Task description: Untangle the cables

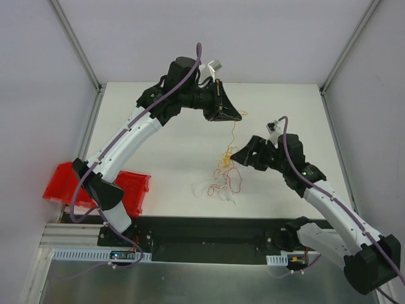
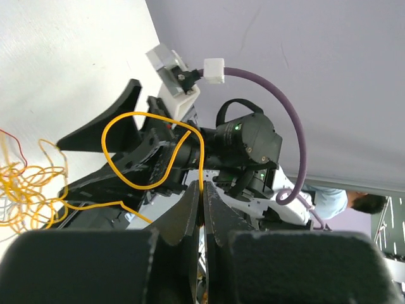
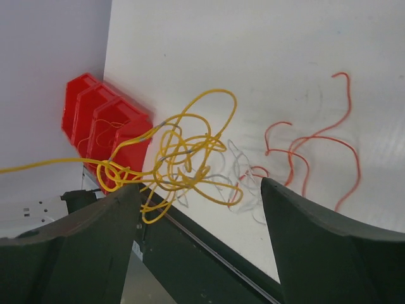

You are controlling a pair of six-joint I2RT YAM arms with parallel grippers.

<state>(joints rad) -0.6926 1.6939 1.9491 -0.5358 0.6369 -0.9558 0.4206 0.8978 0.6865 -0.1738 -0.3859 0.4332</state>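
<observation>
The cables are a small tangle (image 1: 224, 172) on the white table (image 1: 164, 126): yellow strands (image 3: 183, 152), a whitish strand (image 3: 243, 183) and red strands (image 3: 316, 145). My left gripper (image 1: 238, 115) is raised above the table and shut on one yellow strand (image 2: 152, 152). That strand hangs from it down to the tangle, and the pinch shows in the left wrist view (image 2: 202, 189). My right gripper (image 1: 235, 155) is open and empty, just right of the tangle's top. In the right wrist view (image 3: 199, 190) the yellow loops lie between and beyond its fingers.
A red bin (image 1: 95, 183) sits at the table's near-left corner and also shows in the right wrist view (image 3: 101, 126). Grey walls with metal posts enclose the table. A black base strip (image 1: 202, 231) runs along the near edge.
</observation>
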